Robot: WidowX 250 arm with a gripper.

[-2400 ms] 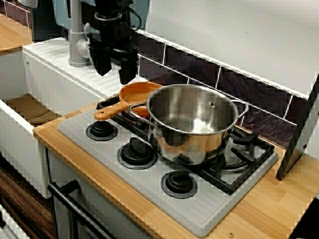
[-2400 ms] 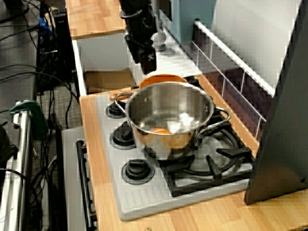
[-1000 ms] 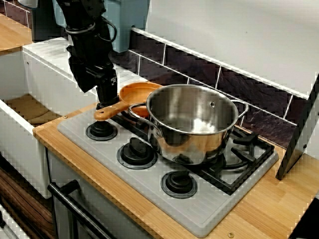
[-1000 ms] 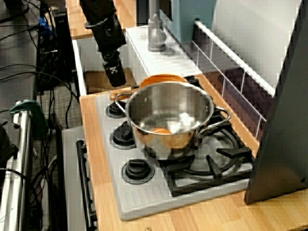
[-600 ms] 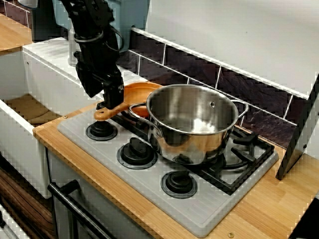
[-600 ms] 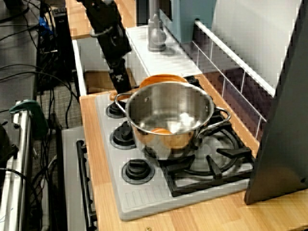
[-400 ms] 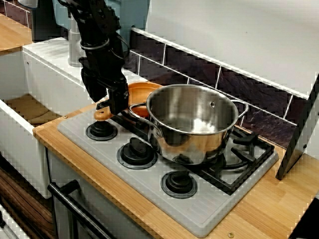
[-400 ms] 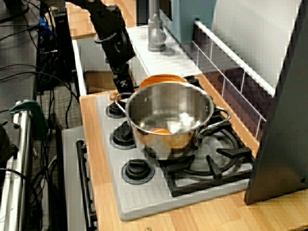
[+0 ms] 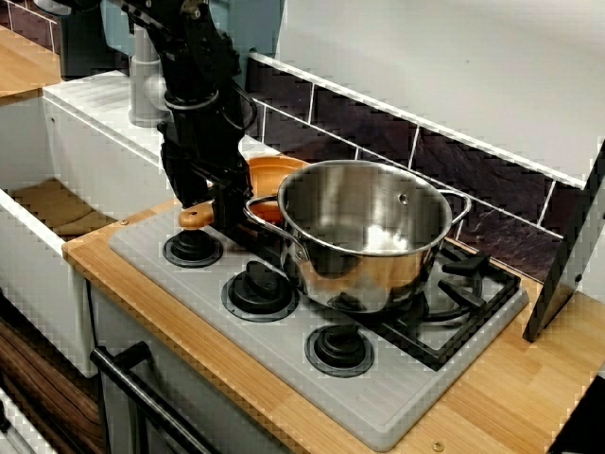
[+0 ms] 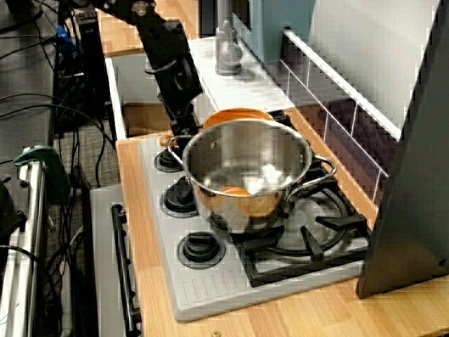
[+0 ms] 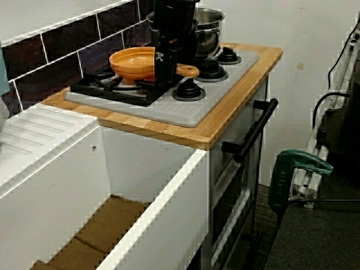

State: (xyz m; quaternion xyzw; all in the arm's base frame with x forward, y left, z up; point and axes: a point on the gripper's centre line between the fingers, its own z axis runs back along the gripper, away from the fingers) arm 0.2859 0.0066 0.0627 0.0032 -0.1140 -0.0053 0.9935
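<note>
An orange pan [image 9: 269, 175] sits on the black grate's back-left burner, its handle [image 9: 192, 218] pointing toward the front-left knob. My black gripper [image 9: 213, 203] has come down on that handle, one finger on each side, and looks open. The low view from the sink side shows a finger [image 11: 163, 62] in front of the handle, with the handle tip [image 11: 190, 71] sticking out beyond it. In the view along the counter the gripper [image 10: 184, 130] stands just left of the pan [image 10: 235, 114]. A large steel pot [image 9: 364, 236] stands right beside the pan.
Three black knobs [image 9: 257, 288] line the grey hob's front edge. A white sink [image 9: 57, 208] with a grey faucet [image 9: 146, 85] lies to the left. A dark panel [image 9: 567, 255] leans at the right. The tiled wall runs close behind the grate.
The arm swung from above the pan's rear out toward the sink side, then descended to the right onto the pan's handle. Pan and pot have stayed put.
</note>
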